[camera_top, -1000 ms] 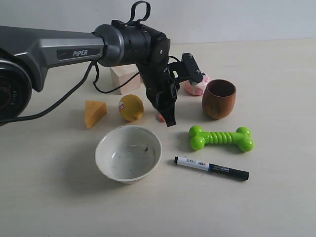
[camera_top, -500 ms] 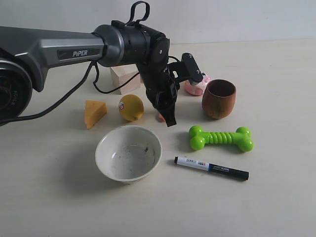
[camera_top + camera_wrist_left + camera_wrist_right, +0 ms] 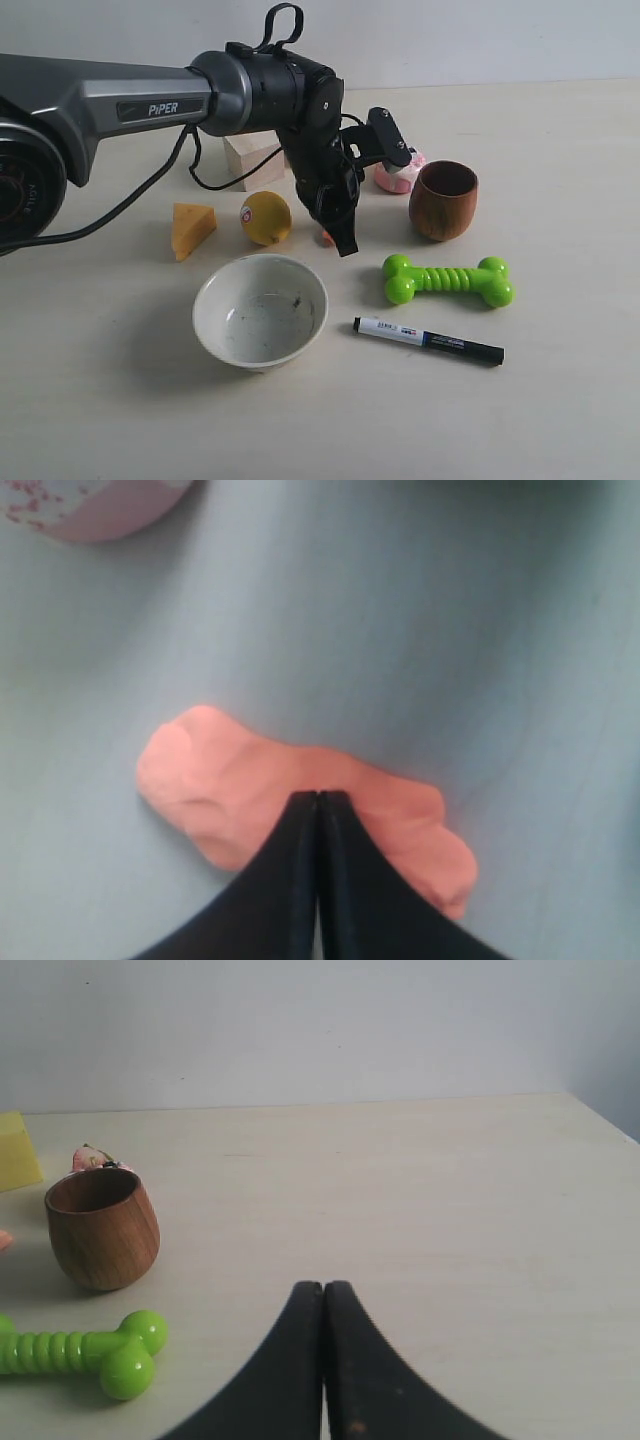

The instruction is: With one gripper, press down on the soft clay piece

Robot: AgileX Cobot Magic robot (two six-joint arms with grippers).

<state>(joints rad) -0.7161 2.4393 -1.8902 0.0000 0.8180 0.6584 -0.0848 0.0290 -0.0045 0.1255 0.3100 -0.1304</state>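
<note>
The soft clay piece (image 3: 230,790) is a salmon-orange elongated lump lying flat on the table. In the exterior view only a sliver of the clay (image 3: 326,238) shows behind the black fingers. My left gripper (image 3: 318,798) is shut, its joined tips pointing down onto the middle of the lump; the left gripper (image 3: 345,246) hangs from the PiPER arm between the yellow ball and the wooden cup. My right gripper (image 3: 323,1287) is shut and empty above bare table, away from the clay.
Near the clay are a yellow ball (image 3: 266,217), a cheese wedge (image 3: 191,228), a white bowl (image 3: 260,310), a wooden cup (image 3: 443,200), a pink-and-white cake toy (image 3: 398,176), a green bone toy (image 3: 447,280), a marker (image 3: 428,340) and a wooden block (image 3: 250,158).
</note>
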